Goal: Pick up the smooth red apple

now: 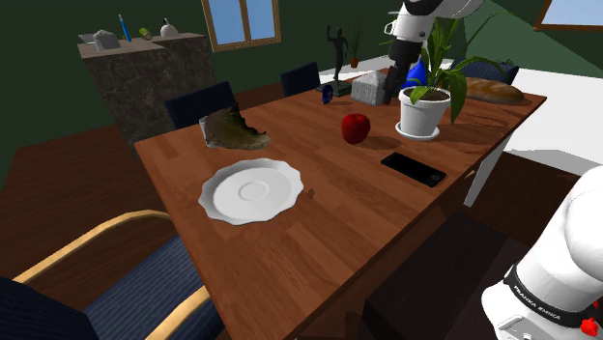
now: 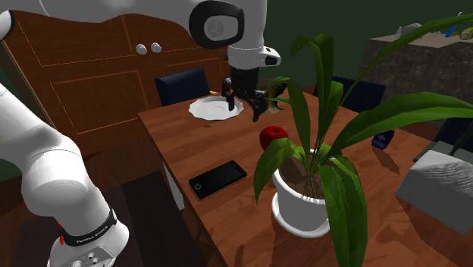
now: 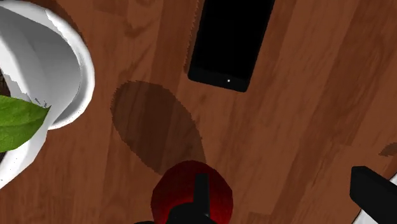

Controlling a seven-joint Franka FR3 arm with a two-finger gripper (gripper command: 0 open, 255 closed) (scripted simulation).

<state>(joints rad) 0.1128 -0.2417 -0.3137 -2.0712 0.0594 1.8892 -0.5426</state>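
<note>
Red apple (image 1: 356, 127) sits on table (image 1: 319, 241); arm band (image 1: 530, 293) reads FRANKA EMIKA.

The apple (image 1: 356, 127) is deep red, darker toward its stem. The surface (image 1: 290, 241) is reddish-brown with streaky wood grain. The plate (image 1: 250, 191) and flowerpot (image 1: 422, 113) are plain white, and the plant's leaves (image 2: 394, 114) bright green. The phone (image 1: 413, 167) and the tool (image 3: 277, 184) are black. The armchair (image 1: 145, 290) has a navy, finely striped cushion and tan arms.
</note>
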